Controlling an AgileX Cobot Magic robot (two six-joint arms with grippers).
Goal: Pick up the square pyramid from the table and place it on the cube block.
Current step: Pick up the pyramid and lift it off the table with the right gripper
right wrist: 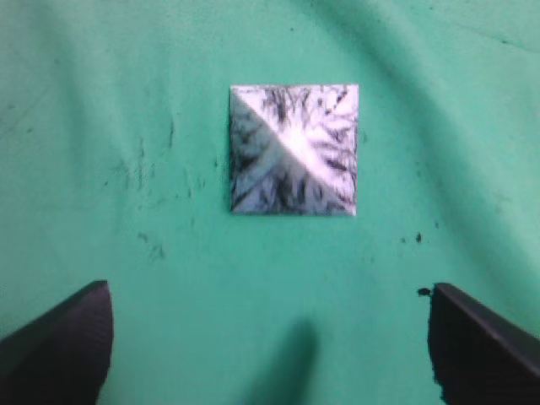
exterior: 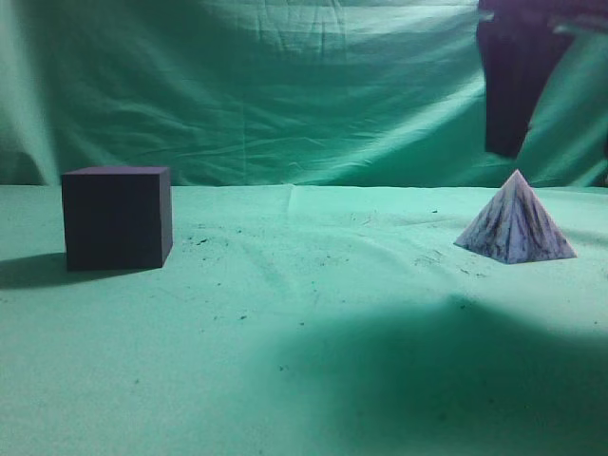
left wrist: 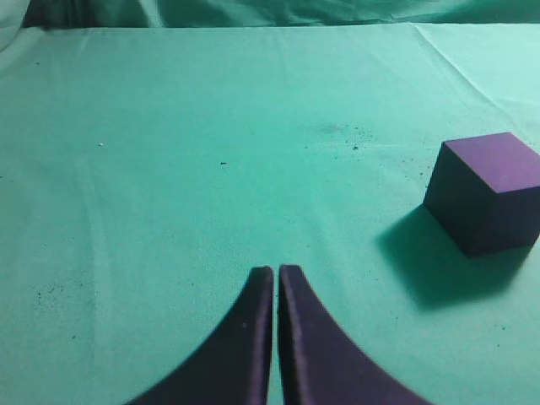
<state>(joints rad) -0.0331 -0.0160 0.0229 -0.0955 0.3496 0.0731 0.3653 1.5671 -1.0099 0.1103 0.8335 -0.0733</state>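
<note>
Green cloth drapes the worktop. The marbled square pyramid sits well right of the purple cube block, below my spread right jaws; my left jaws are pressed together.

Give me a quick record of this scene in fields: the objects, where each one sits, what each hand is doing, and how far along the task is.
pyramid: marbled white pyramid sitting on the green cloth, right side of the exterior view
cube: dark purple cube on the cloth, left side, nothing on top
right hand: right hand open, above the pyramid, not touching it
left hand: left hand shut, empty, off to one side of the cube
task stage: pyramid not yet picked up
</note>
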